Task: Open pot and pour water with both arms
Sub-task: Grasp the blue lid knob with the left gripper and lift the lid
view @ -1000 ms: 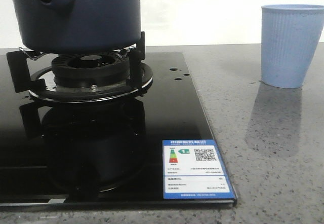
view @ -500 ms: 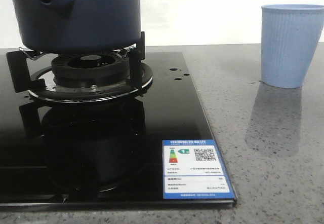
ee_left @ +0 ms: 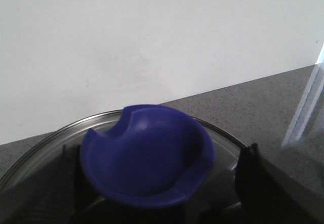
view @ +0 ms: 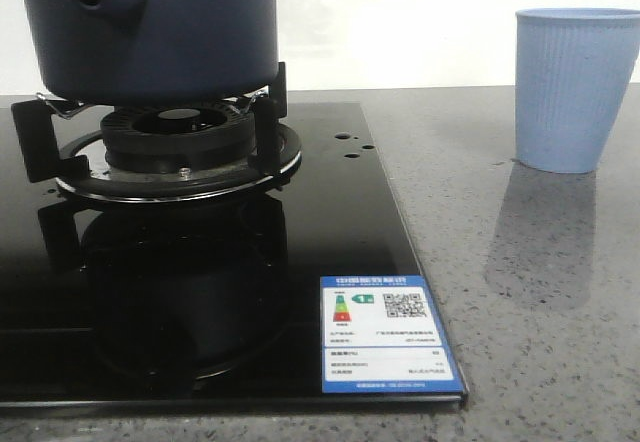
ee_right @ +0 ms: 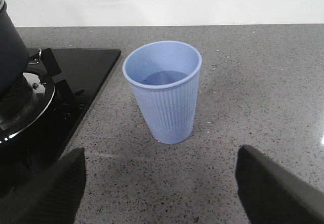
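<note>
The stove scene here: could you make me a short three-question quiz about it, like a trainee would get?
1. True or false: the pot sits on the burner.
2. Which gripper faces the cup: A left, B right?
3. Fill in: under the left gripper the lid carries a blue ____.

Key: 1 true; 2 B, the right gripper, fingers spread wide; 3 knob.
</note>
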Available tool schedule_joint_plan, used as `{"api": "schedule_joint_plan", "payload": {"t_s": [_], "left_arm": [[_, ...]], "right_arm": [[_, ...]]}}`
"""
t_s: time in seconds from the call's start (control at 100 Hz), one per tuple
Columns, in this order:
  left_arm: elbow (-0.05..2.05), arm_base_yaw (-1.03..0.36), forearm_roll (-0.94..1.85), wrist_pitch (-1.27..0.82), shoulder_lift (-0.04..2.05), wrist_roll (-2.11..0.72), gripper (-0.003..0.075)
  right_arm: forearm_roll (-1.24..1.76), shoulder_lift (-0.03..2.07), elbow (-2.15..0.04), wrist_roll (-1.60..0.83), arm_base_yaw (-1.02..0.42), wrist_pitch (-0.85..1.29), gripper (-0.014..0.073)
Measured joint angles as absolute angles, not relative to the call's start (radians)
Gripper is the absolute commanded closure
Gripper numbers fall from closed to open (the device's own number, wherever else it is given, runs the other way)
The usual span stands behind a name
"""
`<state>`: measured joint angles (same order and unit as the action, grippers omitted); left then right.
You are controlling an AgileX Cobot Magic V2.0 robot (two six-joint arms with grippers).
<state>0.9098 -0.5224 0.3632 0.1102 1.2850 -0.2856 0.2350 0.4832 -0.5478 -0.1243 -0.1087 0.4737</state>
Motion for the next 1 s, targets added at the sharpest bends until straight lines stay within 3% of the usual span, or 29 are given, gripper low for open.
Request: {"api": "schedule_joint_plan", "payload": {"t_s": [0.23, 0.5, 1.0], "left_arm": [[0.930, -0.520, 0.363, 0.127, 1.309, -0.286, 0.0185], [0.933, -0.520, 0.344, 0.134, 1.309, -0.287, 0.0370], [0.931, -0.520, 0.340, 0.127, 1.264, -0.287, 0.0380]], "right_arm": [[0.235, 0.483, -0.548, -0.124, -0.109, 0.474, 0.0050], [0.235, 0.483, -0.548, -0.124, -0.109, 0.474, 0.0050], [0.235, 0.483, -0.548, -0.124, -0.109, 0.474, 0.0050]]}}
